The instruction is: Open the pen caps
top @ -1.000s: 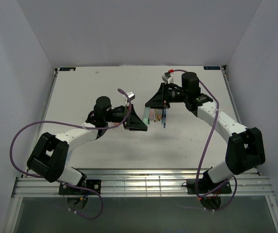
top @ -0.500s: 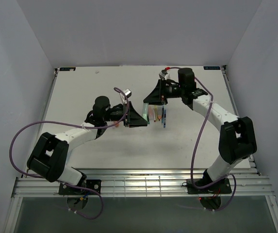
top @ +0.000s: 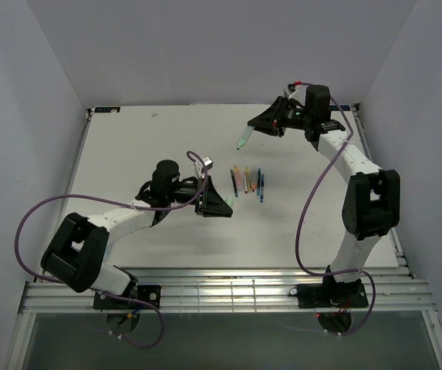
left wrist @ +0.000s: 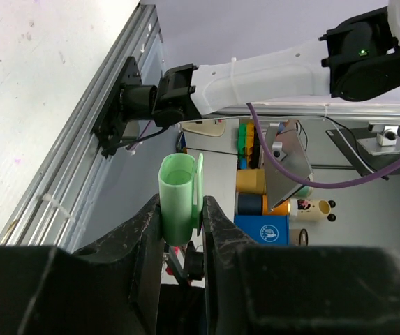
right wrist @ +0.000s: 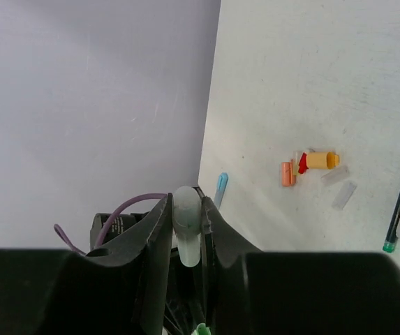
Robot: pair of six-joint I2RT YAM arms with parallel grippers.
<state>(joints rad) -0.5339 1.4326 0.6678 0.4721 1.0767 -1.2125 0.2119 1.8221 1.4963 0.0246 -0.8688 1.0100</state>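
The green cap looks like smooth, faintly glossy plastic, the pen barrel frosted translucent plastic, the table matt white and lightly scuffed, its edge rail ribbed bare metal.

row of pens lying side by side at middle of surface, between both arms. left fingers sitting just left of row and nearer to arm bases, cap standing between them, touching both. right fingers hanging behind row, toward far right corner of surface, pen sitting between them, its free end pointing left and toward row. loose caps lying clustered on surface near row; one more lying apart, toward wall.
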